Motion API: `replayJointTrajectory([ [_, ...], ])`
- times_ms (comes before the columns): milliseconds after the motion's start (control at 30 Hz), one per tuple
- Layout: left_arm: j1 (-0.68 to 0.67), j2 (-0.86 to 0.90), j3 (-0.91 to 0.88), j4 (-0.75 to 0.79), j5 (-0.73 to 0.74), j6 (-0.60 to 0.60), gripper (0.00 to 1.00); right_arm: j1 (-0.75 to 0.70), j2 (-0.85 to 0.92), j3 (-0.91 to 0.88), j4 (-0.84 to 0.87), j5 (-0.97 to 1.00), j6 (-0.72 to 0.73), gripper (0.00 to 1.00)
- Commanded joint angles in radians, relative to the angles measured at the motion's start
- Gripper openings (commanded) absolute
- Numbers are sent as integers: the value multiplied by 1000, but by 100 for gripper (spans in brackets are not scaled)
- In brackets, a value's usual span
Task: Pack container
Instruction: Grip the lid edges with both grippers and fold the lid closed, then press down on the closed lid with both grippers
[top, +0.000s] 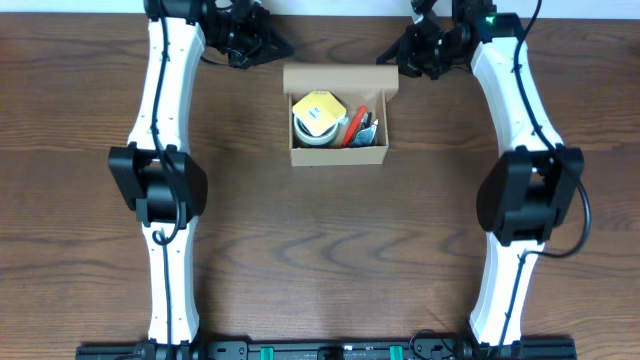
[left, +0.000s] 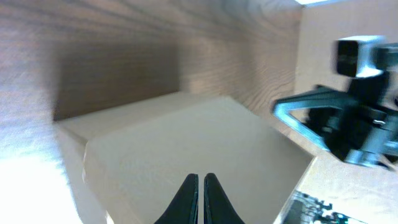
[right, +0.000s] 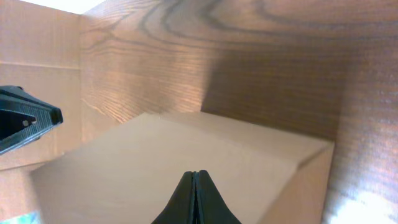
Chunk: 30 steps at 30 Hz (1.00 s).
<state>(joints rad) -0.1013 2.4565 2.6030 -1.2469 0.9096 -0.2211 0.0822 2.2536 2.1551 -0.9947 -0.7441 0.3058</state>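
The container (top: 338, 150) is a small brown cardboard box at the back middle of the table, its lid flap (top: 340, 77) standing open at the rear. Inside lie a tape roll (top: 312, 133) with a yellow thing (top: 318, 108) on it and a red-handled item (top: 356, 126). My left gripper (top: 283, 50) is shut and empty, just behind the flap's left corner. The right gripper (top: 384, 53) is shut and empty behind the right corner. In each wrist view the closed fingertips (left: 200, 181) (right: 194, 177) hover over the plain brown flap (left: 186, 143) (right: 174, 149).
The wooden table (top: 320, 250) stretches in front of the box. Both white arms (top: 165, 120) (top: 520, 120) run along its left and right sides. The right gripper (left: 348, 121) shows in the left wrist view, and the left gripper (right: 25, 121) in the right wrist view.
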Motion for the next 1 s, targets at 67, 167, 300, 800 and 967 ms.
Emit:
replayJointTrajectory([
  [67,-11,-63,18,-111,-114,113,6,53,-120,5,-81,149,-87,1],
  [167,-21,-84,18,-199,-181,141,6,84,-162,5,-144,247,-99,1],
  [300,-56,-113,18,-321,-369,187,6,125,-196,5,-212,358,-113,1],
  [800,-266,-130,18,-441,-764,198,6,226,-190,-16,-405,591,-113,1],
  [967,-266,-127,10,-425,-764,198,6,226,-190,-87,-363,592,-113,1],
])
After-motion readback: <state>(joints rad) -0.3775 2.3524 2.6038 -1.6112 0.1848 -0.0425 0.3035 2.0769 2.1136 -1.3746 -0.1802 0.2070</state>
